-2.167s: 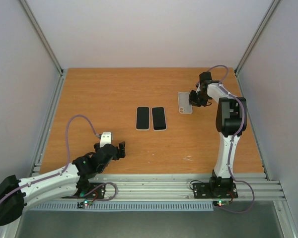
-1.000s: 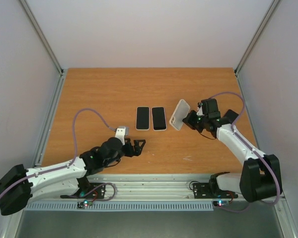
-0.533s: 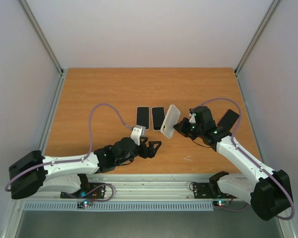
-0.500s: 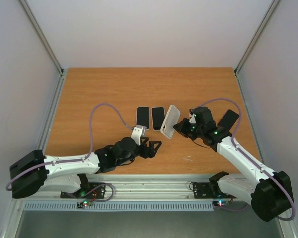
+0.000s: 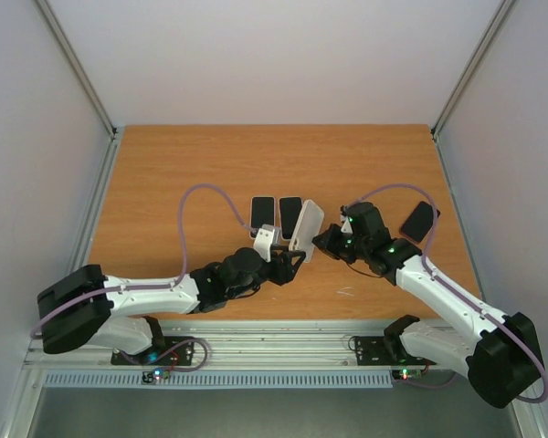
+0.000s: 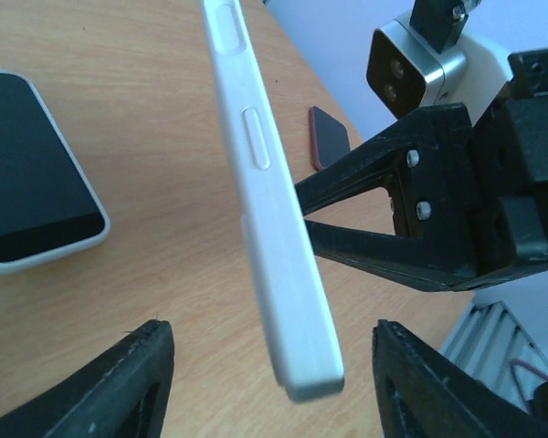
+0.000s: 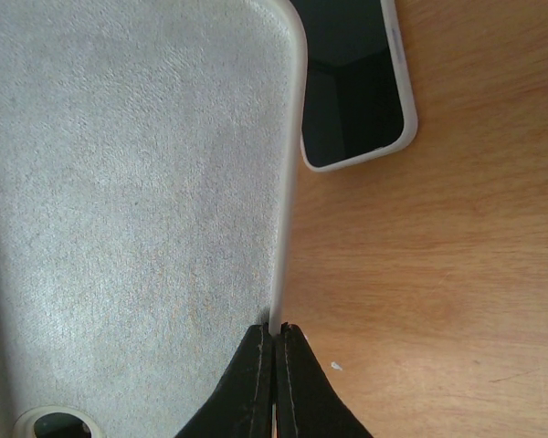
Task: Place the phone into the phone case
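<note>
Jaws of my right claw [image 7: 275,342] clamp the white phone case [image 7: 137,210] by its rim, holding it tilted off the surface [image 7: 457,274]. My left claw [image 6: 272,347] gapes open either side of its lower end, not touching. The phone [image 7: 356,91] lies flat at one o'clock.

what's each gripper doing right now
left gripper: open, holding nothing
right gripper: shut on the rim of the white phone case

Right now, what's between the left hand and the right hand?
The white phone case, pinched on edge by the right hand, sits between the left hand's open fingers, touching neither. The left wrist view shows it.
</note>
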Motion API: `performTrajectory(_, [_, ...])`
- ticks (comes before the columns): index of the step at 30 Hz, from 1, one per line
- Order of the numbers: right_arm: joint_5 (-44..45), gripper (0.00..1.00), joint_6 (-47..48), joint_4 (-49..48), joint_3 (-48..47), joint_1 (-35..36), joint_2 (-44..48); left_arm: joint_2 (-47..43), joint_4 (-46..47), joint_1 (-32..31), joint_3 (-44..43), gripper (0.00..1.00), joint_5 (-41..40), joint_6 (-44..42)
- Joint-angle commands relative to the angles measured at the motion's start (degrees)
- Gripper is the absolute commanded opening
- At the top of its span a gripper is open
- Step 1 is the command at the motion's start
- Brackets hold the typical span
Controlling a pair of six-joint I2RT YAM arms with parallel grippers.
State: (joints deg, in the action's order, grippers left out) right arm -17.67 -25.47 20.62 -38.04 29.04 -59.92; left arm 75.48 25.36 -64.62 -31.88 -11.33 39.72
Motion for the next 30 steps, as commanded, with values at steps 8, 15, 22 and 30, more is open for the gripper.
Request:
performTrajectory(8, [0.8,0.01,-0.6,-3.9,1.8,2.6,0.2,2.1,4.2,-0.2,-1.6,0.3,-3.3,0.2])
performTrajectory(15, [-0.1,0.05,1.2,-3.3,2.6,2.6,1.5,0.2,0.1,-0.2,-1.4,0.03,-4.1,1.1])
performTrajectory(22, [1.3,0.27,9.3,2.8,0.6,2.5,3.8,-7.3,-13.6,-0.2,-2.1,0.0,-8.0,-0.6])
performTrajectory(30, [3.2,0.58,27.8,14.5,-5.9,2.6,5.2,-22.1,-39.2,-0.2,-6.7,0.0,-10.9,-12.6])
